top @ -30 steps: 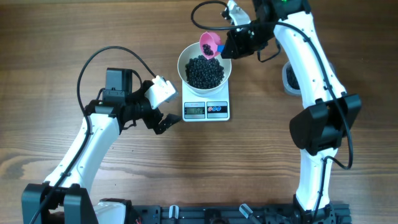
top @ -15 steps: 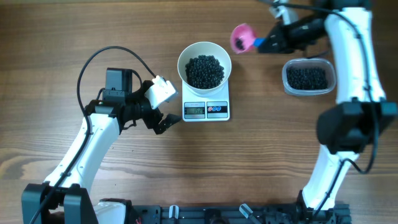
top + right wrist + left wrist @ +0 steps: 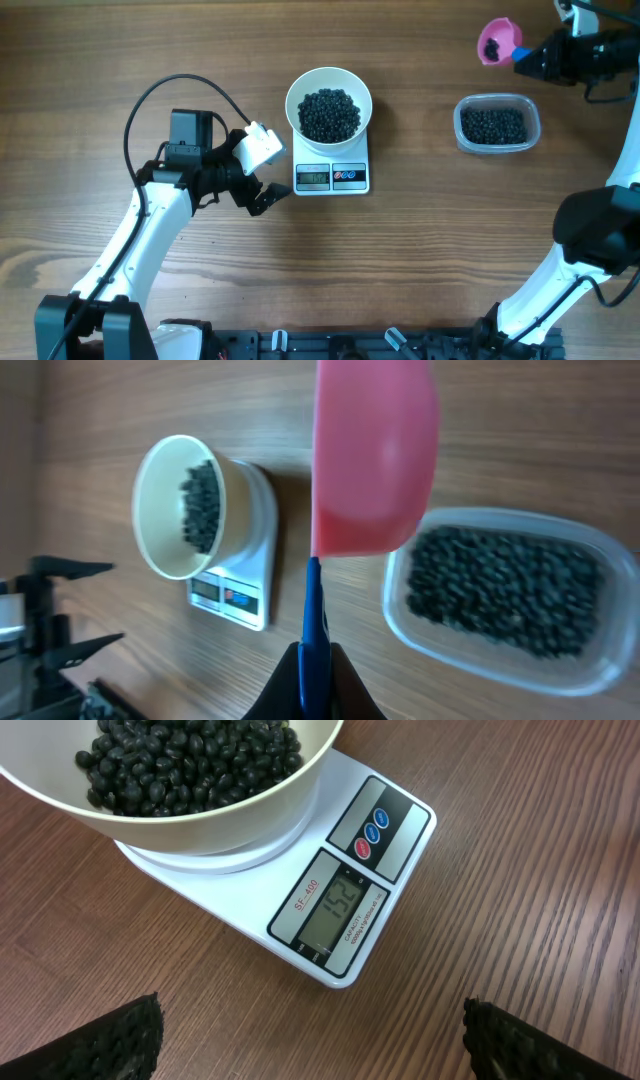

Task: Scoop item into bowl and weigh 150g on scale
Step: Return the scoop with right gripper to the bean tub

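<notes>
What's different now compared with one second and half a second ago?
The right gripper, shut on the scoop's handle, carried it from the bowl's rim rightward, to just above the container in the overhead view. Nothing was let go or newly gripped. The bowl, its beans, the scale and the open left gripper stayed put.

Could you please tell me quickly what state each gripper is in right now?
Left gripper: open, holding nothing.
Right gripper: closed, holding the pink scoop.
</notes>
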